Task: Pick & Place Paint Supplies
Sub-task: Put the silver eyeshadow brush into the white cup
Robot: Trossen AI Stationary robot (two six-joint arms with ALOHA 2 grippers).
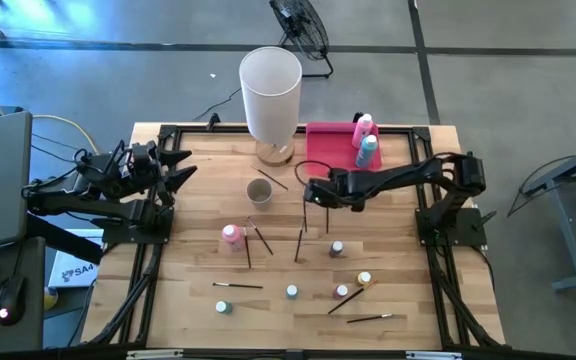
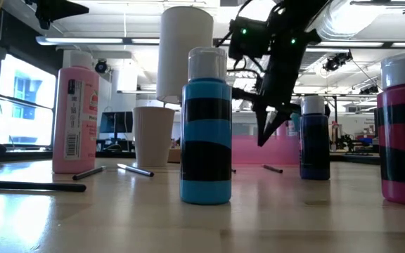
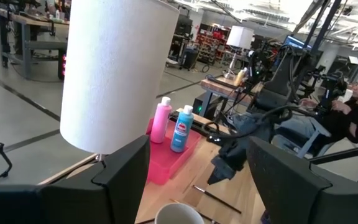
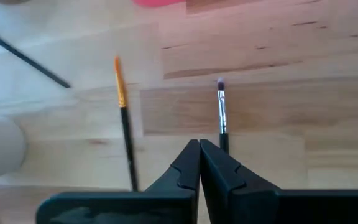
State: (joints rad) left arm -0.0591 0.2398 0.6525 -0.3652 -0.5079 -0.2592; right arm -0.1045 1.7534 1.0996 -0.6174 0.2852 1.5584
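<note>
A tall white cylinder (image 1: 270, 85) stands at the far edge of a wooden table (image 1: 198, 310), a pink tray (image 1: 330, 143) to its right, a paper cup (image 1: 259, 190) nearer. A fan (image 1: 299, 22) sits on the floor beyond.

On the wooden table (image 1: 398, 300), the tall white cylinder (image 1: 270, 88) stands at the far edge, left of the pink rectangular tray (image 1: 330, 145) holding two paint bottles (image 1: 366, 140), with the small paper cup (image 1: 258, 190) nearer, brushes and tiny bottles (image 1: 292, 291) scattered nearest.
</note>
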